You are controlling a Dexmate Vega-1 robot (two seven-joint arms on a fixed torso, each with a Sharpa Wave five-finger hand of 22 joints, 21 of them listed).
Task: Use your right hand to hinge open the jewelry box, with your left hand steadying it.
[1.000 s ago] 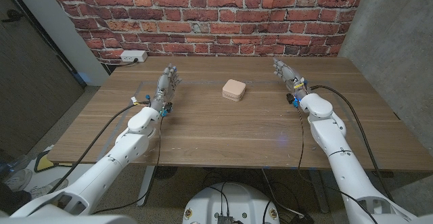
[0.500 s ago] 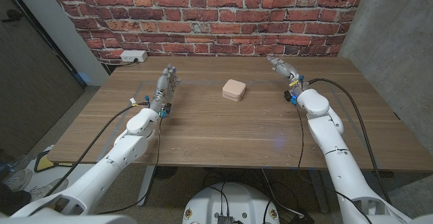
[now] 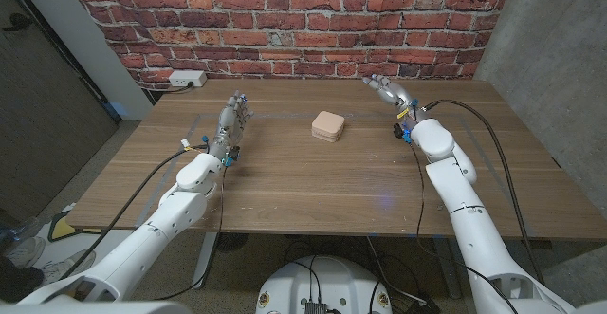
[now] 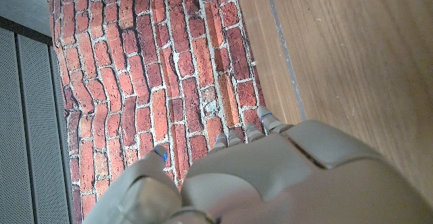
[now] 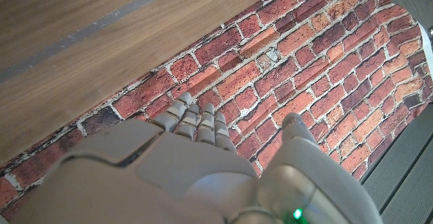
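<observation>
Both hands, left and right, hang released, so the unsteadied box at 12 could skid when nudged.

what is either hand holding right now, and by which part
Nothing is held. The left hand and right hand are both open, apart from the closed box lying between them on the table.

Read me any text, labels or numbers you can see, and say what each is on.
None readable. The box is plain, with no lettering showing. The white outlet strip at the wall is too small to show any marking. The table and the bricks carry none.
</observation>
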